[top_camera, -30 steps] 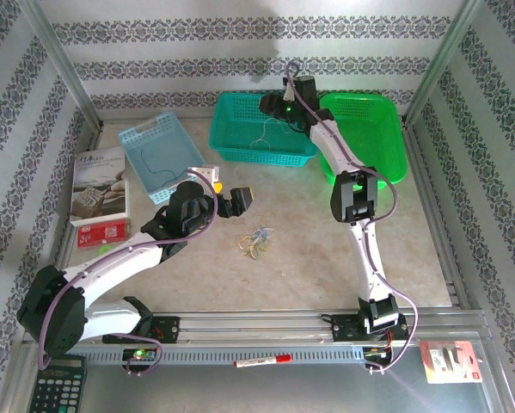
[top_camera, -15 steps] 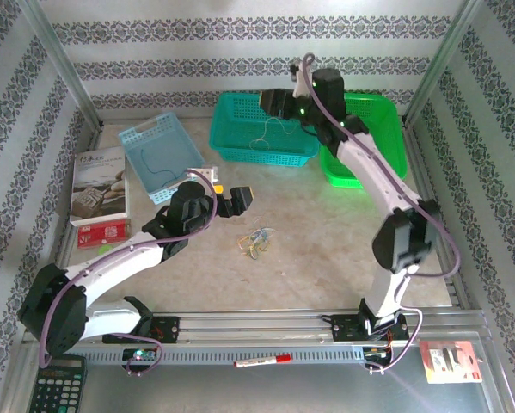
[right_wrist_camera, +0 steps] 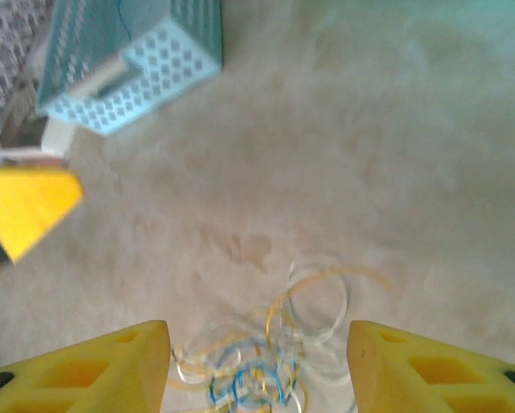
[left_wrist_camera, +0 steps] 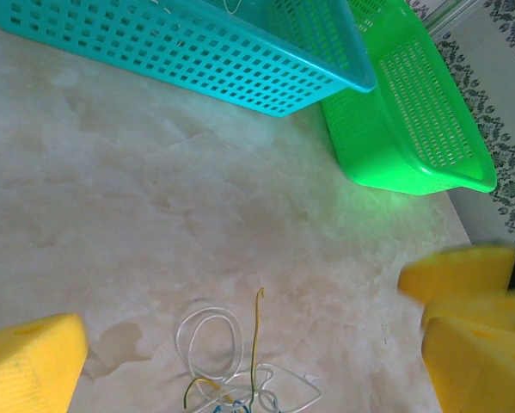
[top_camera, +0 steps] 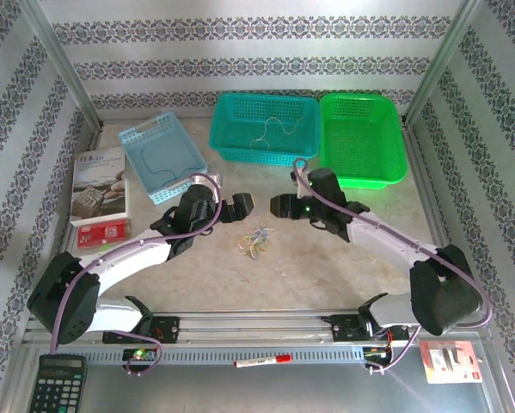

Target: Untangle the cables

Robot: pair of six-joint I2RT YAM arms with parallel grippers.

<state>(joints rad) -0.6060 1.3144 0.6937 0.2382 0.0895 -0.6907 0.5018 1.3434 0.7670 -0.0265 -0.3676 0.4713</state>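
From above, your cables [top_camera: 255, 242] lie on the table [top_camera: 326, 258] near the left gripper [top_camera: 239, 206] and right gripper [top_camera: 279, 206] — touching neither; the right wrist view adds blue loops between its wide-apart fingers [right_wrist_camera: 102, 370]; left fingers [left_wrist_camera: 25, 366] stand apart too.

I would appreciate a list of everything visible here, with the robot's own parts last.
cable clump: one, blue-white-yellow, centre
teal basket: one, far centre
green basket: one, far right
light-blue tray: one, far left
pale wire: one, in teal basket
dark wire: one, in light-blue tray
book: one, white, left edge
red box: one, below book
blister pack: one, red, near right
calculator: one, dark, near left
marker: one, red, near edge
left fingers: two, yellow, open, near clump
right fingers: two, yellow, open, near clump
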